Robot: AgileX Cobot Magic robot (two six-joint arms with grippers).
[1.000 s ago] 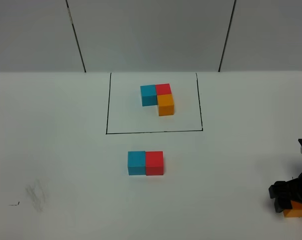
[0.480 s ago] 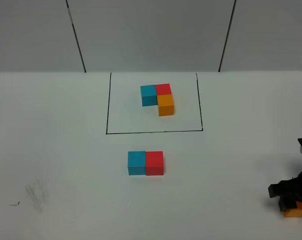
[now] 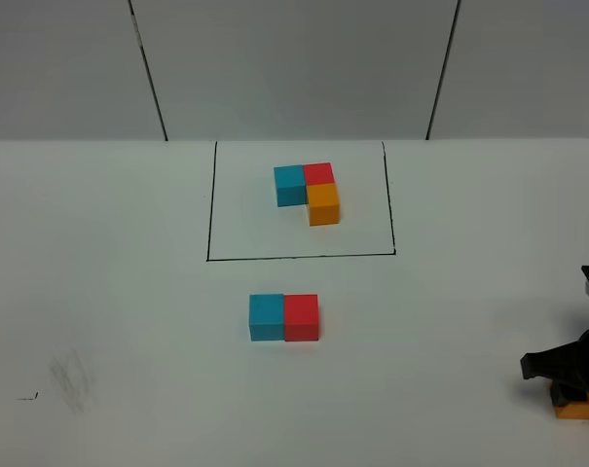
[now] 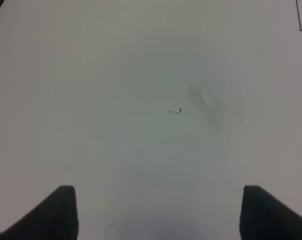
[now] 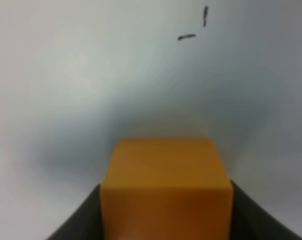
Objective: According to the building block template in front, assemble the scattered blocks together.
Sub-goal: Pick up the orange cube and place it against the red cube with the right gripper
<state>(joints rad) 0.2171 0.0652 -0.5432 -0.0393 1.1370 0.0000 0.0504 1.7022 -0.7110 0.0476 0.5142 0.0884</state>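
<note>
The building block template (image 3: pixel 307 193), blue, red and orange cubes joined in an L, sits inside the black drawn rectangle at the back. The scattered blue block (image 3: pixel 267 317) and red block (image 3: pixel 302 317) lie side by side, touching, in front of the rectangle. The scattered orange block (image 3: pixel 578 410) is at the front right edge, under my right gripper (image 3: pixel 565 384). In the right wrist view my right gripper (image 5: pixel 165 202) has a finger against each side of the orange block (image 5: pixel 165 165). My left gripper (image 4: pixel 158 215) is open and empty over bare table; the exterior view does not show it.
The white table (image 3: pixel 128 292) carries a grey smudge (image 3: pixel 72 375) and a small black mark (image 3: pixel 26 396) at the front left, also in the left wrist view as smudge (image 4: pixel 210 102) and mark (image 4: pixel 174 111). Two short pen marks (image 5: pixel 193 27) lie beyond the orange block.
My right gripper has shifted slightly and its fingers have drawn in on the orange block. The blue and red blocks and the template have not moved.
</note>
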